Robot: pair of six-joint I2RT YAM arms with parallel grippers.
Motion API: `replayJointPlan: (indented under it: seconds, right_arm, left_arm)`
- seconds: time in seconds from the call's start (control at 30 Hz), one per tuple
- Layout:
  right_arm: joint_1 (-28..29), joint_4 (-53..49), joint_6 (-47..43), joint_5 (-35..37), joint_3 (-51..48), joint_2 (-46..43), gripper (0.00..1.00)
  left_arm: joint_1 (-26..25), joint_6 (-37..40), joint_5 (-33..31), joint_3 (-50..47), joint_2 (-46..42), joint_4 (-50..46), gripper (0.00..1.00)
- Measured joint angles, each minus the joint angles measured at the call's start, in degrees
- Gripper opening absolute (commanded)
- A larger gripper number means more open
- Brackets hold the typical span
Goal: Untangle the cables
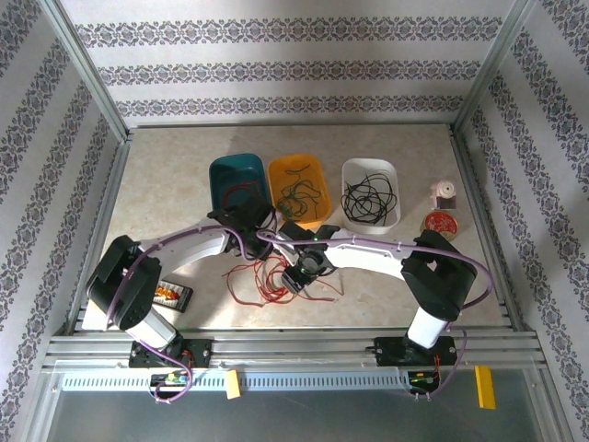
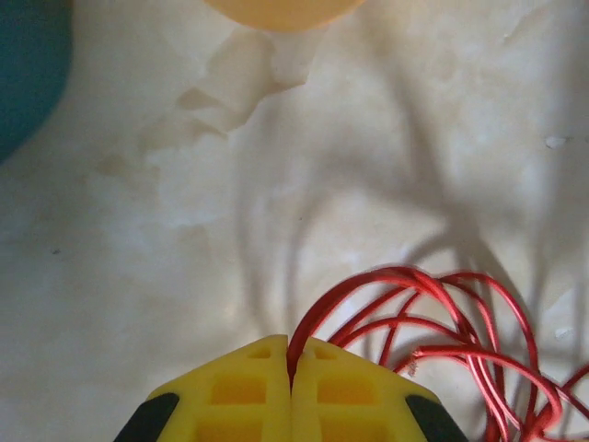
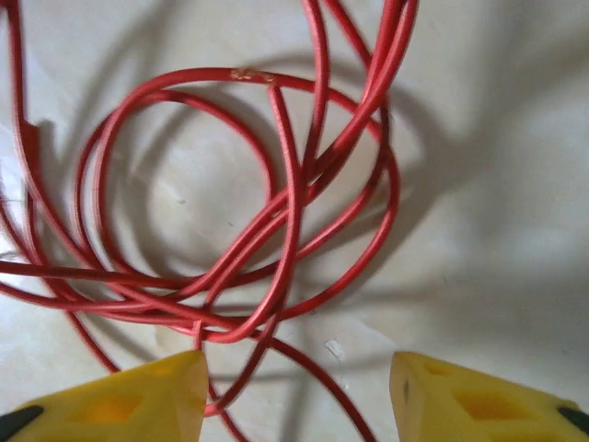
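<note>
Left wrist view gives me the left fingers (image 2: pixel 292 366) pressed fully together, yellow tips meeting, with one strand of the red cables (image 2: pixel 405 273) pinched in the seam between them. That strand arcs up and off to the right of the tips into a loose bundle of loops on the table (image 2: pixel 184 230). Ahead of those fingers and to their left sits a teal bin (image 2: pixel 28 64), and an orange bin (image 2: pixel 285 9) lies straight ahead. From the top camera I see the right fingers (image 1: pixel 306 269) over the same red tangle. On the right wrist camera they stand roughly half open, gripping nothing. The overlapping red loops lie just ahead of the tips, and a couple of strands run back through the gap between them.
</note>
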Motion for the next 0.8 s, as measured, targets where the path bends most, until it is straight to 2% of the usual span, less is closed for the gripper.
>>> replayJointPlan:
  seconds: [0.27,0.57,0.8]
  right_arm:
    - [-0.02,1.81,-1.09,-0.55,1.73,1.16,0.55]
    - [-1.55,9.62,-1.27,-2.14,1.33,3.45,0.53]
    - [-8.26,16.0,3.67,-3.02,-5.77,3.19,0.53]
  left_arm:
    - [1.49,-2.84,-0.15,-1.27,-2.62,-0.17,0.0]
    - [4.02,-6.27,-0.17,-2.56,-4.37,0.33,0.0]
    - [4.46,-7.72,9.16,-2.86,-16.76,6.14,0.0]
